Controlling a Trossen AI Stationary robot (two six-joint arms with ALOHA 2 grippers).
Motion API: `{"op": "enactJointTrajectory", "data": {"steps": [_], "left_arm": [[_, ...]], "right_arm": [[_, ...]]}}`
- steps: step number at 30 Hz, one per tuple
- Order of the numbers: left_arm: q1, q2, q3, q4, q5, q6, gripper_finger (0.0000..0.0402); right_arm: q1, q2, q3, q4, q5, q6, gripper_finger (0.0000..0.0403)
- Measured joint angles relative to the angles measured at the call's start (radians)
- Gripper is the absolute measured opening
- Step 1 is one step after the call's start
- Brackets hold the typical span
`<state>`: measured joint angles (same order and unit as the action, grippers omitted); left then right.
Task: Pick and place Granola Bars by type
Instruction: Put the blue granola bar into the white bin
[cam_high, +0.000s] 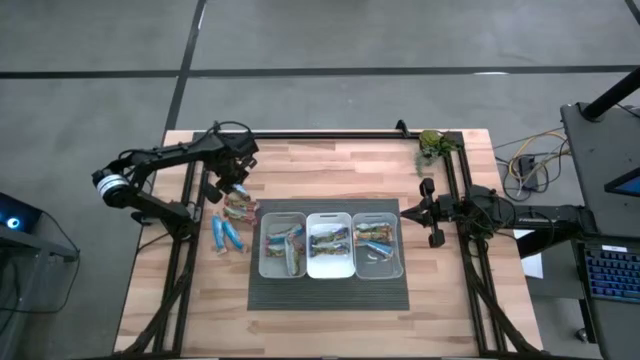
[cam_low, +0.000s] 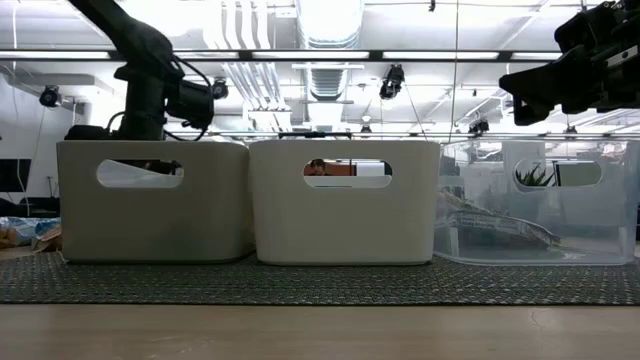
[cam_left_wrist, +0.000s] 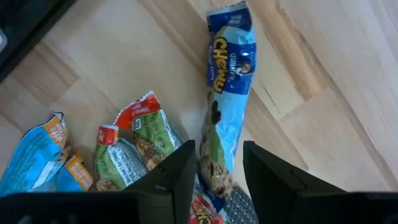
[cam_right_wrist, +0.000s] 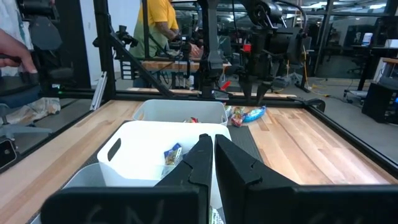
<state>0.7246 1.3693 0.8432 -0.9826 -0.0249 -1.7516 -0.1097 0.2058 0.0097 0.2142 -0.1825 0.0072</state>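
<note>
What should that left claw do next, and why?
Probably lower and close. The left gripper seems part open above the blue Chewy bar, which is lying on the table. The bins stand nearby, so gripping it comes first.

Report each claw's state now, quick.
Left claw: part open above a blue Chewy granola bar, over the loose bars left of the bins.
Right claw: shut, empty, waiting right of the bins.
</note>
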Motion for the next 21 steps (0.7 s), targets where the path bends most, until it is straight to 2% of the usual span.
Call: {"op": "enactJointTrajectory", "data": {"steps": [8,21], "left_arm": [[0.000,0.000,-0.034,0.094,-0.010,-0.010,0.0117],[0.000,0.000,-0.072,0.104,-0.013,-0.015,0.0117]], "right_arm": [[0.000,0.000,0.000,0.000,0.000,0.000,0.0009],[0.000,0.000,0.000,0.000,0.000,0.000,0.0009]]}}
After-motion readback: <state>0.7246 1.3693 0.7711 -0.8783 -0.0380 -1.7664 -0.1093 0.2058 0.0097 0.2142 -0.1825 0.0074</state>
